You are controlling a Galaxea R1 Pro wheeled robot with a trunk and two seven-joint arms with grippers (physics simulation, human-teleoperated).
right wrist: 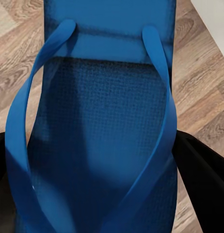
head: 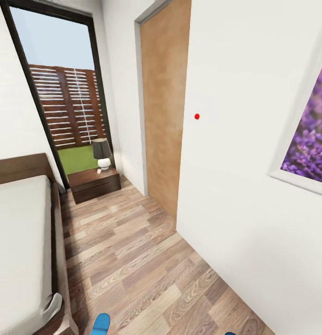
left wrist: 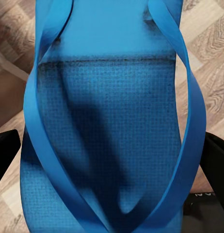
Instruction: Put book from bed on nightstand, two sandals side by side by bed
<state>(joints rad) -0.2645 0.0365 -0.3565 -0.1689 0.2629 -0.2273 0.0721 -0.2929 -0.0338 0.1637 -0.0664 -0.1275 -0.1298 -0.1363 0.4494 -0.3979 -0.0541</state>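
Observation:
A bright-blue sandal (left wrist: 107,121) lies between the black fingers (left wrist: 5,153) of my left gripper (left wrist: 109,160), which is shut on it. Its tip pokes into the bottom edge of the head view as a blue sandal (head: 101,324) beside the bed's corner. My right gripper (right wrist: 100,179) is shut on the other sandal (right wrist: 102,111), one black finger (right wrist: 201,179) at each side; a blue sliver (head: 229,333) marks it in the head view. The bed (head: 21,242) with its grey mattress runs along the left. A nightstand (head: 95,184) stands past its head. The book is out of view.
A dark-shaded lamp (head: 102,153) stands on the nightstand below the tall window (head: 63,93). A wooden door (head: 163,111) and a white wall with a purple picture (head: 309,135) close the right side. A strip of plank floor (head: 133,251) runs between bed and wall.

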